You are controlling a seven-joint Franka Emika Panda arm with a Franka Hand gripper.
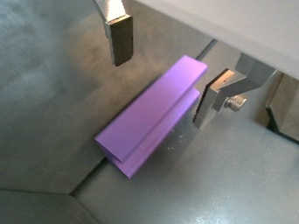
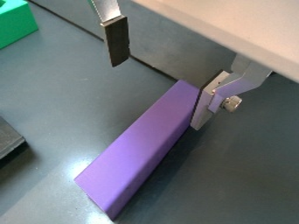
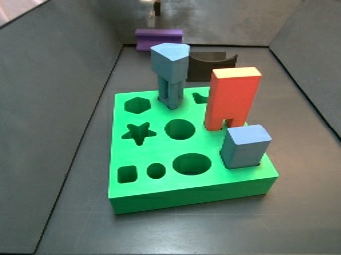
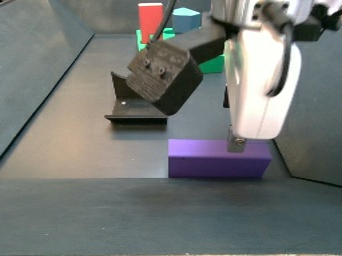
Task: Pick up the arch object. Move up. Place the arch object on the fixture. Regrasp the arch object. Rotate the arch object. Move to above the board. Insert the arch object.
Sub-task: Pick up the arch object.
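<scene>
The purple arch object [image 1: 149,114] lies flat on the grey floor; it also shows in the other wrist view [image 2: 138,156] and in both side views [image 3: 152,40] [image 4: 218,158]. My gripper [image 1: 163,83] [image 2: 159,91] is open and hangs over one end of it. One finger [image 1: 121,39] stands well clear to one side, the other finger [image 1: 208,103] is well above the block. In a side view the gripper [image 4: 238,140] only seems to touch the block's top. The black fixture [image 4: 150,85] [image 3: 210,66] stands beside it. The green board [image 3: 186,149] lies further off.
On the board stand a grey-blue pentagon-topped post [image 3: 170,72], a red-orange block [image 3: 232,98] and a small blue block [image 3: 246,145]. Grey walls [image 4: 34,90] enclose the floor on both sides. A corner of the green board shows in a wrist view [image 2: 14,22].
</scene>
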